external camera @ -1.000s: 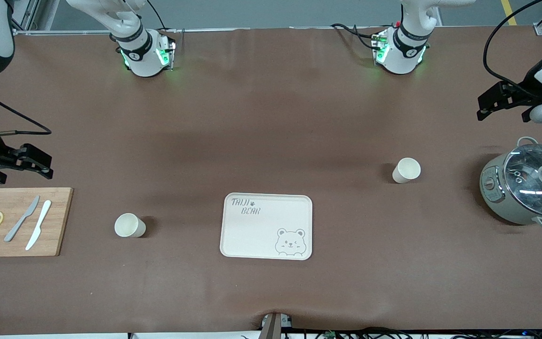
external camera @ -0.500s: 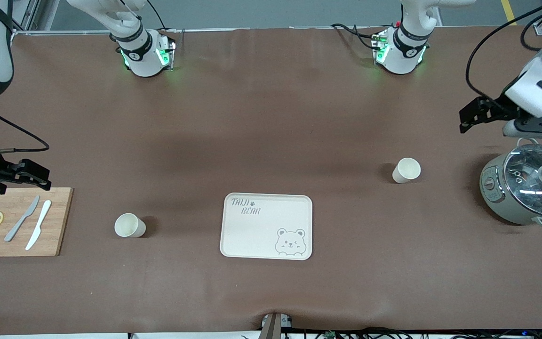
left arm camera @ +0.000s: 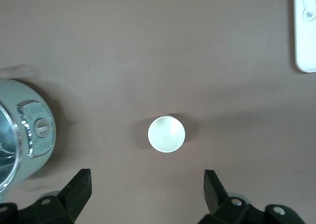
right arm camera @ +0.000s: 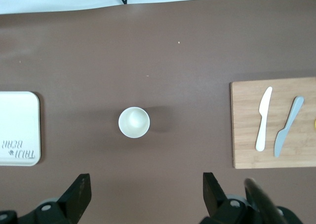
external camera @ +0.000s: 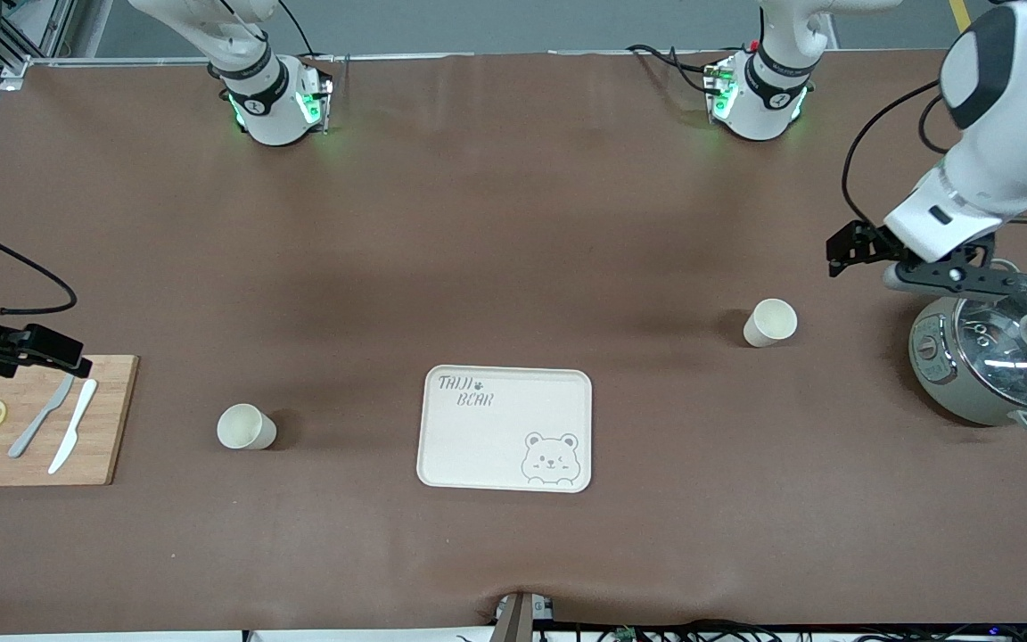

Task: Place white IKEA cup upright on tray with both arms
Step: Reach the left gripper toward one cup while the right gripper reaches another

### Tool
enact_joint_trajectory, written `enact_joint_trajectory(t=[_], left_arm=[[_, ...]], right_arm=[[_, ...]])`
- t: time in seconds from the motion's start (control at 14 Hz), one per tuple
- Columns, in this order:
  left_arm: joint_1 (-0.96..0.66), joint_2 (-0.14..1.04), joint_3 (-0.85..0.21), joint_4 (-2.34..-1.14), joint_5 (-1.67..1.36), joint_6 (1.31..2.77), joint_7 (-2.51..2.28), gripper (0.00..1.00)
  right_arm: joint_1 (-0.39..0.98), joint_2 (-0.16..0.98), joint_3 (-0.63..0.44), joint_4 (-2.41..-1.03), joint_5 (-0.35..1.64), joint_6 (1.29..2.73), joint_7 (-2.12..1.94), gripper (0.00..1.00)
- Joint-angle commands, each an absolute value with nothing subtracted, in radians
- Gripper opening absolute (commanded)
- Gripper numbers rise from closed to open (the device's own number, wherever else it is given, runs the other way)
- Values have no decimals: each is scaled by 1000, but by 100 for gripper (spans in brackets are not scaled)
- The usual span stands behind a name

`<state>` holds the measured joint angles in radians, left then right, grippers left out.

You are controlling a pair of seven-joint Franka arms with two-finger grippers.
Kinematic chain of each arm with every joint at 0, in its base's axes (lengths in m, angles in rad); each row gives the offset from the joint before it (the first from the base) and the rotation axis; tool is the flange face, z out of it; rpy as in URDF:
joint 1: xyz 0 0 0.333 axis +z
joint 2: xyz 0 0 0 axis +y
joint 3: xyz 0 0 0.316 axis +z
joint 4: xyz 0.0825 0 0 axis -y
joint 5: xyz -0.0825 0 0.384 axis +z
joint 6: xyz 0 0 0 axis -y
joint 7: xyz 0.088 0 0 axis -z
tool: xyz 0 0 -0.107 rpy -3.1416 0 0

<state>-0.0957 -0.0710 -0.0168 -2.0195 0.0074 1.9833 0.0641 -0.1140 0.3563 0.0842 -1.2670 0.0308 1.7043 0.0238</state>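
**Both grippers open above the table, cups upright off the tray**

Left gripper (external camera: 843, 252), fingers apart, hangs over the table between a white cup (external camera: 770, 322) and grey lidded pot (external camera: 999, 357). Right gripper (external camera: 68, 357), likewise spread, hangs over the wooden cutting board (external camera: 103, 419). A second white cup (external camera: 246, 426) stands between board and cream bear-printed tray (external camera: 505, 428).

Tray lettering: I see two grey lines of lettering on the tray (external camera: 505, 428), in the corner toward the right arm's end and the robots' bases; the words I cannot make out for certain.
Same lettering, right wrist view: I see the two lines again, upside down, at the tray (right arm camera: 19, 127) corner.
Arm bases: I see a small round mark on each, too small to read.
Cooker panel: nothing I can read.
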Motion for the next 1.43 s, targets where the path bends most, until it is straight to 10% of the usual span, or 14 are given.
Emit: enact_joint_trajectory(t=[0.0,1.36], left_arm=[[-89,-106,-20,-2130,3,2074,95,100],[-40,136,-18,-2402,6,2629,201,100]], right_arm=[[-126,365,97,-1270,42,1706,57,100],[-104,368,101,-1390,17,1799,48,100]])
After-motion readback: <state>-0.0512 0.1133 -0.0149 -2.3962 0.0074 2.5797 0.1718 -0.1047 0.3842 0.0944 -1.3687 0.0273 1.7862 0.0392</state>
